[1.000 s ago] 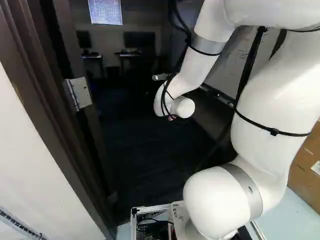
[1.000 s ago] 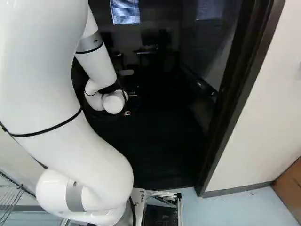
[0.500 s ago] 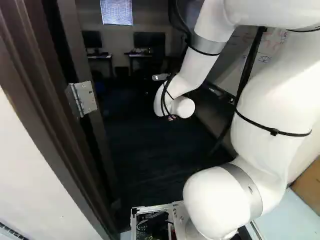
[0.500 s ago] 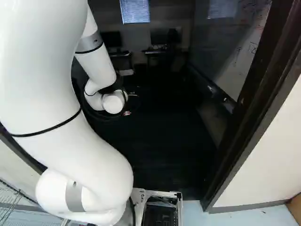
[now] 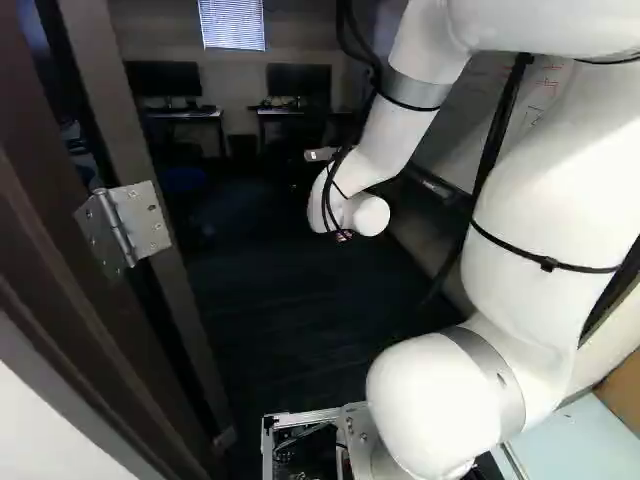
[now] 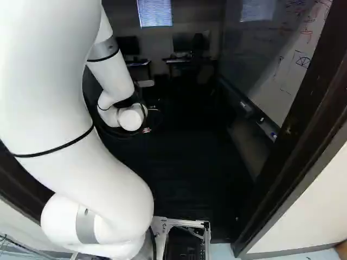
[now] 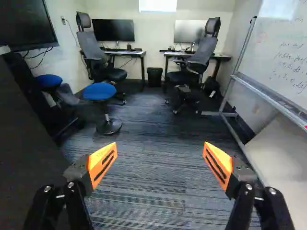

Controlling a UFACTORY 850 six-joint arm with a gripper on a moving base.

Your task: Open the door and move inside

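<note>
The room comes first: striped carpet (image 7: 158,191) runs from the doorway towards two benches at the far wall. The door (image 5: 118,110) stands open at the left of the left base view, apparently swung inward, its edge next to the dark frame (image 5: 60,290). I judge it stiff and fairly heavy, but easy to swing on its hinges, and too smooth to pinch by the face. No handle shows; if it drifts, a flat push well away from the hinge side would serve best.

The arm (image 5: 540,220) reaches through the opening, over the base (image 6: 190,222). Opening looks done; what remains is likely driving straight in, minding the frame on both sides. Further in, the whiteboard (image 7: 288,52) and the blue stool (image 7: 100,91) flank the path.

The claw (image 7: 160,163) is released, fingers wide apart with nothing between them. Smallest, the metal hinge (image 5: 148,218) joins door and frame.
</note>
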